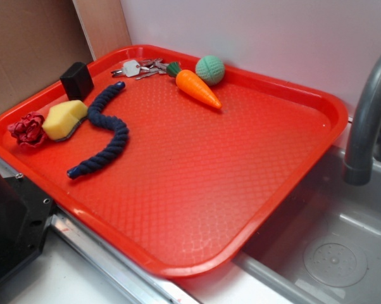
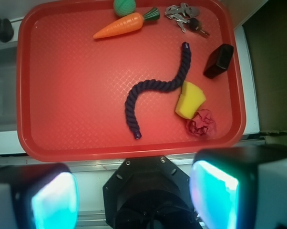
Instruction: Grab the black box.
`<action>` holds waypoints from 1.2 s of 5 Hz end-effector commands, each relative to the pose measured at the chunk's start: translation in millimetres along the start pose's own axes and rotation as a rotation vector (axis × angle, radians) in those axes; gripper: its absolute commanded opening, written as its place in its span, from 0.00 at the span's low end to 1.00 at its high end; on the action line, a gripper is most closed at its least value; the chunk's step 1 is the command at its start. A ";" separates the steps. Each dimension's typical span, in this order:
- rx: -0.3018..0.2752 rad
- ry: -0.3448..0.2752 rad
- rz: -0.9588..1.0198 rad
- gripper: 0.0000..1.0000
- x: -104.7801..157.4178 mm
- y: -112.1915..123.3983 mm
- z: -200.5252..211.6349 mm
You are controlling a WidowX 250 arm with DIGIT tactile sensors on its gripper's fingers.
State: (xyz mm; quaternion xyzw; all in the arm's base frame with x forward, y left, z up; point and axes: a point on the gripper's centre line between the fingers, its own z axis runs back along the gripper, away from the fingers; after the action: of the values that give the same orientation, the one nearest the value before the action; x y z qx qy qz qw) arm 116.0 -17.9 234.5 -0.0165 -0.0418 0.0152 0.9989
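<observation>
On the red tray [image 2: 34,86], the black box [image 2: 219,60] at upper right could be missed by the wide-apart gripper [image 2: 134,195], with the yellow sponge [image 2: 189,100] or rim struck instead.

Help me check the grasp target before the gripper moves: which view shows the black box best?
The wrist view: it looks down on the black box, showing its whole outline near the tray's rim, apart from the yellow sponge and keys. The exterior view shows the black box small, at the far corner, seen obliquely.

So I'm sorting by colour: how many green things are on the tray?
1: the green ball at the tray's far edge, beside the carrot, whose leafy top is also green.
</observation>
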 end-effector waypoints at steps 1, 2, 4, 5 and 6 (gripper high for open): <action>0.000 0.000 0.000 1.00 0.0 0.0 0.0; 0.066 -0.047 0.169 1.00 25.7 46.1 -27.8; 0.189 -0.176 0.393 1.00 59.3 108.4 -60.9; 0.224 -0.206 0.483 1.00 69.4 144.3 -93.4; 0.244 -0.232 0.512 1.00 79.2 164.8 -112.6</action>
State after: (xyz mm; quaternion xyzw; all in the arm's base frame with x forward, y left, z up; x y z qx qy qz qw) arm 202.9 137.7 110.1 0.0876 -0.1320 0.2667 0.9507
